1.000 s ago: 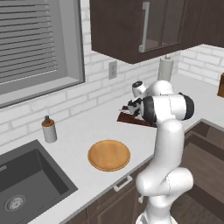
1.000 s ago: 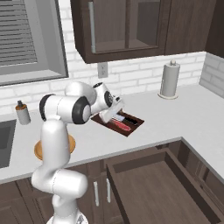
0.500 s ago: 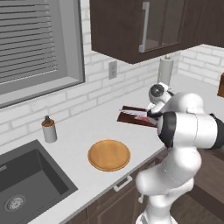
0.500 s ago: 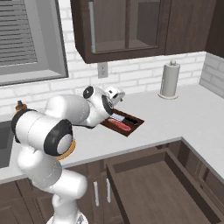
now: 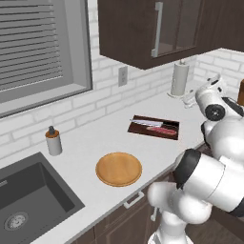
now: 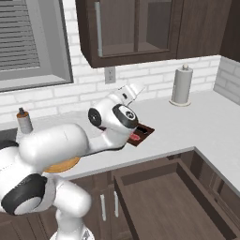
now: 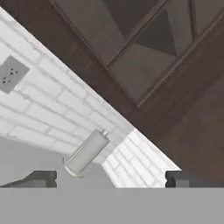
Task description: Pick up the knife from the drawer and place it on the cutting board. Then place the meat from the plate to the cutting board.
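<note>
Dark reddish-brown cutting board point(image 5: 155, 127) lies on the white counter point(image 5: 95, 143) near the back wall in the left base view. On it lie the knife point(image 5: 148, 122), silver blade with black handle, and just beside it the meat point(image 5: 162, 130), a thin red strip lying roughly parallel to the blade. The plate point(image 5: 118, 168), a tan wooden disc, sits bare toward the counter's front edge, apart from the board. A second ago the arm stood bent over the board and hid part of it; now the arm is swung away to the right and the board lies fully exposed. A paper towel roll point(image 5: 179, 79) stands at the back right, a small bottle point(image 5: 53, 141) by the sink point(image 5: 28, 200).

Right base view: the arm's white body covers most of the board, leaving its right end point(image 6: 143, 133) and a bit of red meat point(image 6: 134, 137) visible. The drawer point(image 6: 164, 197) stands pulled open below the counter edge, dark brown inside. Earlier the hand hung over the board; now it is lifted and turned toward the wall.

Hand view: the fingers point(image 7: 111, 178) are spread wide apart with nothing between them, aimed at the brick wall, the upper cabinet point(image 7: 144, 52) and the paper towel roll point(image 7: 86, 152).
</note>
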